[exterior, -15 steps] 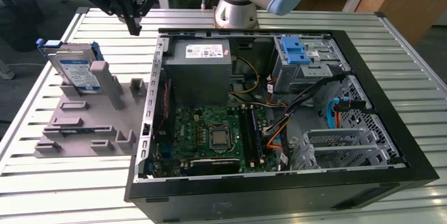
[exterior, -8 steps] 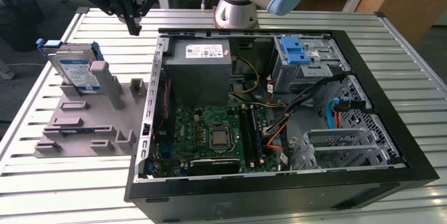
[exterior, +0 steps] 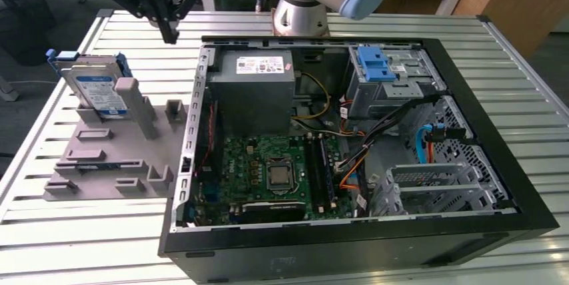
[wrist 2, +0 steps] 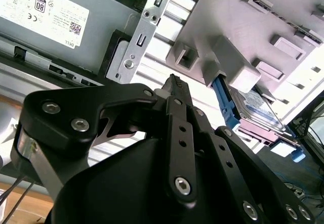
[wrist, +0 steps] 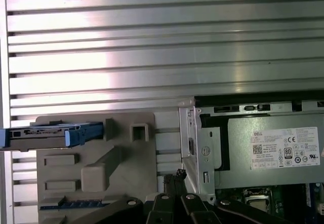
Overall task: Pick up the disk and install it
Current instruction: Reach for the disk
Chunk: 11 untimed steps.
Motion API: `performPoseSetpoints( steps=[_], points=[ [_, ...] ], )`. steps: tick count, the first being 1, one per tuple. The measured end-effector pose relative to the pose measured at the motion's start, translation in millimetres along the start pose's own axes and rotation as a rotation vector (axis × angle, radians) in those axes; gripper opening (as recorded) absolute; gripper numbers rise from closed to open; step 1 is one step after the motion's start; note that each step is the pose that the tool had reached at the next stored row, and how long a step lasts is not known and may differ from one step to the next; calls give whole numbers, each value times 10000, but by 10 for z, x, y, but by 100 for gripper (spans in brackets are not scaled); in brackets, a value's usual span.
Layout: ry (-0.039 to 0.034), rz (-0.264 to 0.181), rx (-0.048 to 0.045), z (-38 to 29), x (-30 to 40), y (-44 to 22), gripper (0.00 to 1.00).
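Hand (exterior: pixel 169 33) hovers beside computer case (exterior: pixel 202 88), apart from disk (exterior: pixel 96 88).

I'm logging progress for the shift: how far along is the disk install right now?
Nothing looks done yet: the disk stands in the grey holder, outside the open computer case. In hand: nothing. The gripper hangs shut and empty above the gap between holder and case. Left: both the pick-up and the install.

Silvery metal disk (exterior: pixel 98 92), blue plastic bracket (wrist: pixel 86 132)
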<state>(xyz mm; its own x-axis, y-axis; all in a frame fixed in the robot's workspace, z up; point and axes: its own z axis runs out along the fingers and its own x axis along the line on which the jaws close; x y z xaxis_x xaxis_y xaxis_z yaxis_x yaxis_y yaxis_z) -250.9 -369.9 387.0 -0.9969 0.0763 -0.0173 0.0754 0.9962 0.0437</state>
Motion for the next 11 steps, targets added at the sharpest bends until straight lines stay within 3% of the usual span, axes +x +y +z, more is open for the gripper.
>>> performPoseSetpoints(
  steps=[11],
  points=[
    [-1, -1, -1, 1, 109, 45, 11]
  ],
)
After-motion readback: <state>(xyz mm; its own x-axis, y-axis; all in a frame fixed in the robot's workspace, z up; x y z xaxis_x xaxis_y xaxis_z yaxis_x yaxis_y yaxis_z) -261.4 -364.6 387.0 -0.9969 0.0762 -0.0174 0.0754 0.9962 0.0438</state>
